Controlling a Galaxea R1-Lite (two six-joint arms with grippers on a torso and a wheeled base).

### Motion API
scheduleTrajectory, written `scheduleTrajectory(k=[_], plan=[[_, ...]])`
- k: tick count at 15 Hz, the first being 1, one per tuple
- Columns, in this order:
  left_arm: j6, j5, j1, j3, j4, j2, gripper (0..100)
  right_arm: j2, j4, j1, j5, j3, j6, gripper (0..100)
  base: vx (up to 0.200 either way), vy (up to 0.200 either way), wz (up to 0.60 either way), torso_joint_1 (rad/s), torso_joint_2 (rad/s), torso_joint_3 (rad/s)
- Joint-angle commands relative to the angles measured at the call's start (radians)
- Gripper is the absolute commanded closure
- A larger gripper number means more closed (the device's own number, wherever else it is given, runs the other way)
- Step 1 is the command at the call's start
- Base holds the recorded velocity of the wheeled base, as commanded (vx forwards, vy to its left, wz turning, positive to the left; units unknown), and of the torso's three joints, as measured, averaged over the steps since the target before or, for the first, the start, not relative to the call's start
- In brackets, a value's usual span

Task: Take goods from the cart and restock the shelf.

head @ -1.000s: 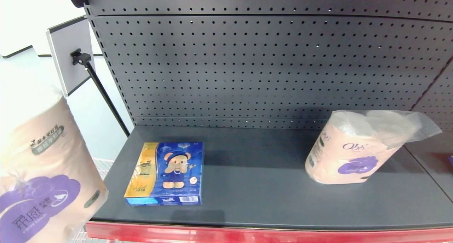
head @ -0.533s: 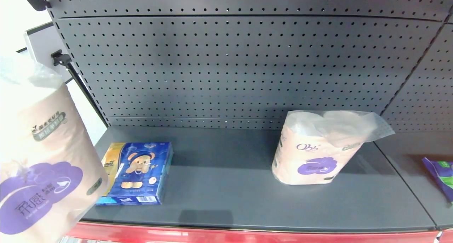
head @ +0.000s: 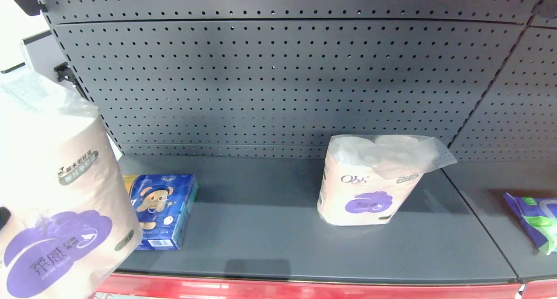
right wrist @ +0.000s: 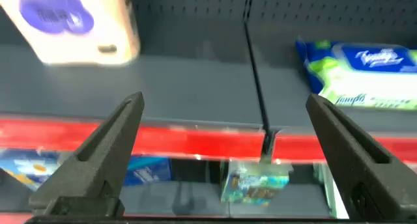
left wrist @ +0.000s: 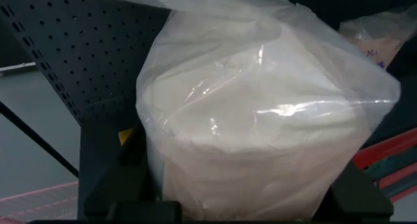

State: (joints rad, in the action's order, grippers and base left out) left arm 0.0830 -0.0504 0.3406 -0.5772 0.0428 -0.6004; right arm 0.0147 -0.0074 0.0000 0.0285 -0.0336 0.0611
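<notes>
My left claw (left wrist: pixel 238 196) clamps the toilet-roll pack (head: pixel 56 194) at eight o'clock, upright, ready for the shelf (head: pixel 270 242) — my right claw (right wrist: pixel 225 152) gapes, empty.

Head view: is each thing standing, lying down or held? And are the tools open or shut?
held rolls: gripped and held up at the shelf's left end.
shelf rolls: standing upright on the shelf, wrapper top loose.
tissue box: lying flat, partly hidden by the held rolls.
wipes: lying flat in the next bay.
left tool: shut on the held rolls.
right tool: open, empty.
</notes>
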Motion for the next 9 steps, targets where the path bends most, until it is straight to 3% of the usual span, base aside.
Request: scheduleTrajectory(k=[1, 2, 3, 6, 9], plan=[[0.000, -0.002, 0.001, 0.004, -0.001, -0.005, 100, 0.421, -0.012, 0.006, -0.022, -0.442, -0.155, 0, 0.000, 0.000, 0.00, 0.000, 0.00, 0.000], [0.000, -0.020, 0.008, 0.014, -0.004, -0.007, 100, 0.513, -0.012, 0.018, -0.094, -0.535, -0.136, 0, 0.000, 0.000, 0.00, 0.000, 0.00, 0.000], [0.000, -0.042, 0.008, 0.019, -0.004, -0.012, 100, 0.522, -0.011, 0.021, -0.136, -0.519, -0.104, 0, 0.000, 0.000, 0.00, 0.000, 0.00, 0.000], [0.034, -0.043, 0.008, 0.025, -0.006, -0.015, 100, 0.375, -0.012, 0.017, -0.134, -0.304, -0.018, 0, 0.000, 0.000, 0.00, 0.000, 0.00, 0.000], [0.040, -0.039, 0.008, 0.028, -0.009, -0.007, 100, 0.292, -0.011, 0.015, -0.117, -0.232, -0.012, 0, 0.000, 0.000, 0.00, 0.000, 0.00, 0.000]])
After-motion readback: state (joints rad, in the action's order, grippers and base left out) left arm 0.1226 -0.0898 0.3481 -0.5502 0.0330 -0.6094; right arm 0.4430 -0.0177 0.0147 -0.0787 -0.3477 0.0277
